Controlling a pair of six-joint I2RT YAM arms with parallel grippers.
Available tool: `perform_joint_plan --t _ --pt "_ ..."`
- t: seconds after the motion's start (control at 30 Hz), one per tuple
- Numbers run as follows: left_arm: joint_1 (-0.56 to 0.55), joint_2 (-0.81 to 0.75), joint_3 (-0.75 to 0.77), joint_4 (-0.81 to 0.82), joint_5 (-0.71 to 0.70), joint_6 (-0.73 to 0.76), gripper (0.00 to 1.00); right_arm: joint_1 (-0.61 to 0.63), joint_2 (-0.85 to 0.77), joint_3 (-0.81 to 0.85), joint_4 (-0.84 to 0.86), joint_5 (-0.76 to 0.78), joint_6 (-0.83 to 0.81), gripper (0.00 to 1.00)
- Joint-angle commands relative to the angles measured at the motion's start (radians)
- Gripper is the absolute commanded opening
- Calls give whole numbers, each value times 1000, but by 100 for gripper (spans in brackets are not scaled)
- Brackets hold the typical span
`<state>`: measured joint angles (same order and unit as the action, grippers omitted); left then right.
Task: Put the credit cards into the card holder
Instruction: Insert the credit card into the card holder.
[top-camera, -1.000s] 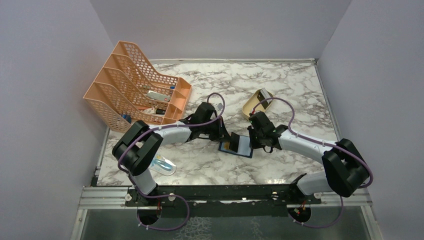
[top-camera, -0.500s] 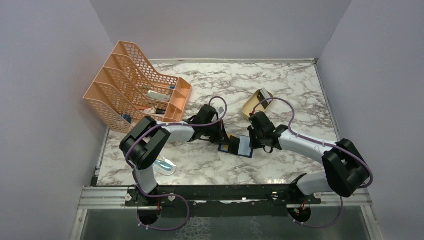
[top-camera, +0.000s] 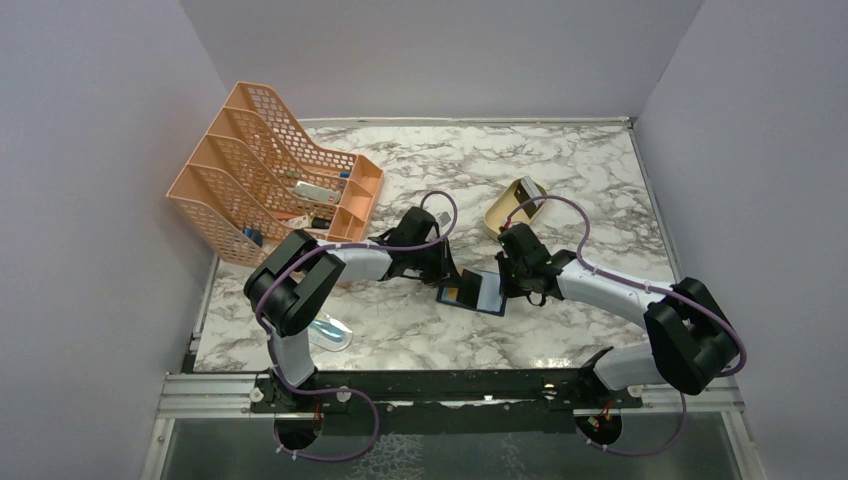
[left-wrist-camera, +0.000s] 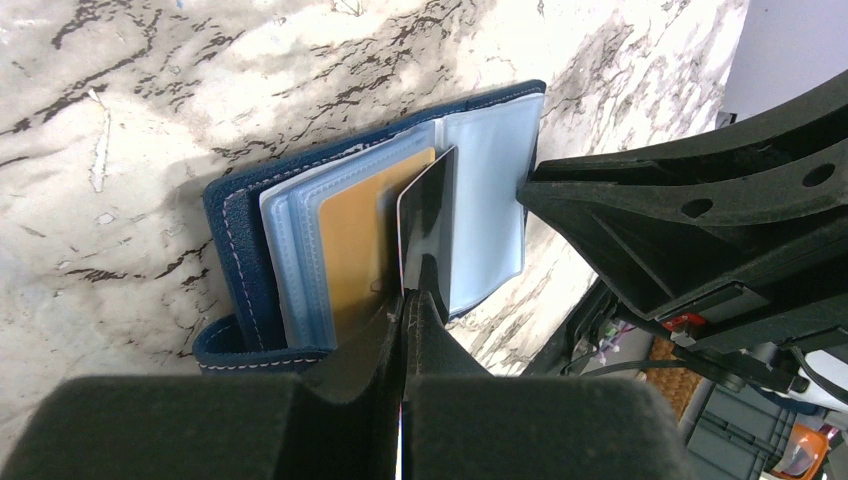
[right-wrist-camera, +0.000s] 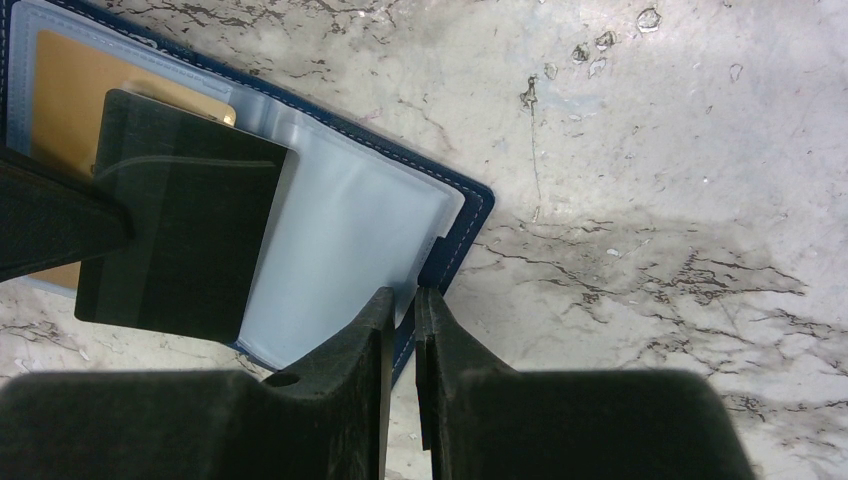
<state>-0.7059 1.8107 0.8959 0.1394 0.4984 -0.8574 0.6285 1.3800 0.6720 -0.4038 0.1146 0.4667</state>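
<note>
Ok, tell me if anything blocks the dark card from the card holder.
Nothing visible does. The left claw holds the dark card over the open card holder, beside the pocketed gold card; the right claw pinches the holder's edge, aside.

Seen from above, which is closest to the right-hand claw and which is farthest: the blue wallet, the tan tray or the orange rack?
1. Blue card holder, touching the right gripper, on its left.
2. Tan tray, just behind the gripper.
3. Orange file rack, far off at the back left.
</note>
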Motion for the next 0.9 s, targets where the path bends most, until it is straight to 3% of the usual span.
perform_joint_plan --t 0.0,0.87 --pt "2 29 13 -21 -71 18 0 2 -3 -6 -3 25 21 14" --pt "-24 41 -63 106 -83 -83 0 2 -7 -6 1 10 84 13"
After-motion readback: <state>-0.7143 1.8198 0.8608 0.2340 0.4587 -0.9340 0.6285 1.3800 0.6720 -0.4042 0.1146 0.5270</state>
